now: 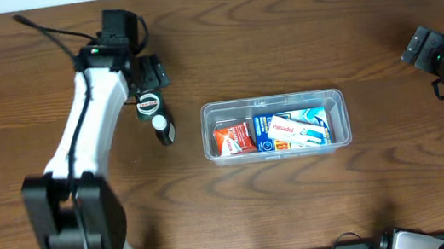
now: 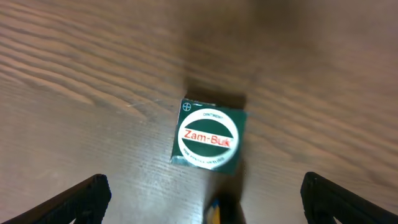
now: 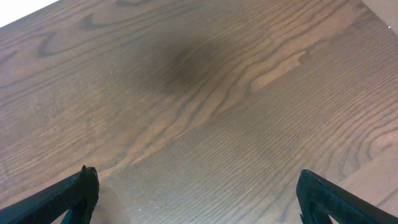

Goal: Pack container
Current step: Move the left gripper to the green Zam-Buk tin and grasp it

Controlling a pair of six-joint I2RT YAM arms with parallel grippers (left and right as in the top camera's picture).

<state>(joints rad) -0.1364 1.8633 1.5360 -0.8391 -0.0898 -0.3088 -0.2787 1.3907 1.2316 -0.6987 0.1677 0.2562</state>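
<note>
Currently the left claw [image 2: 204,190] is hovering with its fingers spread wide above the green Zam-Buk box [image 2: 208,134], which is lying flat on the surface [image 2: 74,74], well left of the container [image 1: 208,135] at mid-surface. The right claw [image 3: 198,186] is gaping too, over bare wood. Descending off-centre risks nudging the box aside, or catching the small dark item [image 1: 165,129] just beside it.

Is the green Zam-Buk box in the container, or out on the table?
Out. The green box lies on the table left of the container, below the open left gripper.
</note>
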